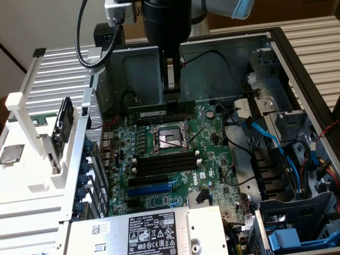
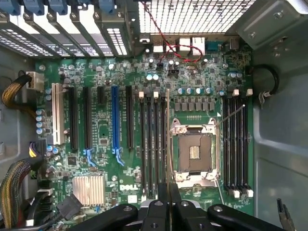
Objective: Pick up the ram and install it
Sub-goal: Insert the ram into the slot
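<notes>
The ram (image 1: 154,112) is a long dark-green stick held level above the motherboard (image 1: 212,154) inside the open computer case. My gripper (image 1: 171,98) comes straight down from above and is shut on the stick's middle. In the wrist view the ram (image 2: 168,144) shows edge-on as a thin line running out from the gripper (image 2: 168,192). It lies parallel to the black memory slots (image 2: 153,144), at the edge of that bank nearest the CPU socket (image 2: 195,151). A second bank of slots (image 2: 237,144) lies on the socket's other side.
The blue expansion slot (image 1: 151,187) and a labelled power supply (image 1: 149,231) lie toward the near side. Drive bays with blue cables (image 1: 276,149) crowd the exterior view's right. A white slatted rack (image 1: 32,133) stands outside the case at the left.
</notes>
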Controlling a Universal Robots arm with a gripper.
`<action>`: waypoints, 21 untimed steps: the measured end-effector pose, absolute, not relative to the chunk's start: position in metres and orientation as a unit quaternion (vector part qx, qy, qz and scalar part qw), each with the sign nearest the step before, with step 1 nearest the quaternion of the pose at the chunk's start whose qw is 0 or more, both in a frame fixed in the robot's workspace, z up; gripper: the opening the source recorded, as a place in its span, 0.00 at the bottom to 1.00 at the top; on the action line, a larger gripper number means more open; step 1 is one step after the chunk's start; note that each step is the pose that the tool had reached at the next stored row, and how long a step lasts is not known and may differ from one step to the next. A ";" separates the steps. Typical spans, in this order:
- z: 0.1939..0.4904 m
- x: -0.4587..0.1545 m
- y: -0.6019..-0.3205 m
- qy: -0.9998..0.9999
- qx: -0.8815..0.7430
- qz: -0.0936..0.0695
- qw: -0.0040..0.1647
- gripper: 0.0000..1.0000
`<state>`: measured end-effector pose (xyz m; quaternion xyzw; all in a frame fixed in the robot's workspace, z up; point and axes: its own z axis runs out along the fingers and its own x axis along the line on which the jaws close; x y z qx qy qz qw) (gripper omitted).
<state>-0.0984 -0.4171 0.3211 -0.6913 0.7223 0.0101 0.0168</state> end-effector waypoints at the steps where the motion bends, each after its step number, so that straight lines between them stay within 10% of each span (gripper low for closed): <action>1: 0.321 -0.098 -0.417 0.722 -0.691 0.010 0.017 0.12; 21: 0.307 -0.098 -0.416 0.722 -0.692 -0.013 0.004 0.12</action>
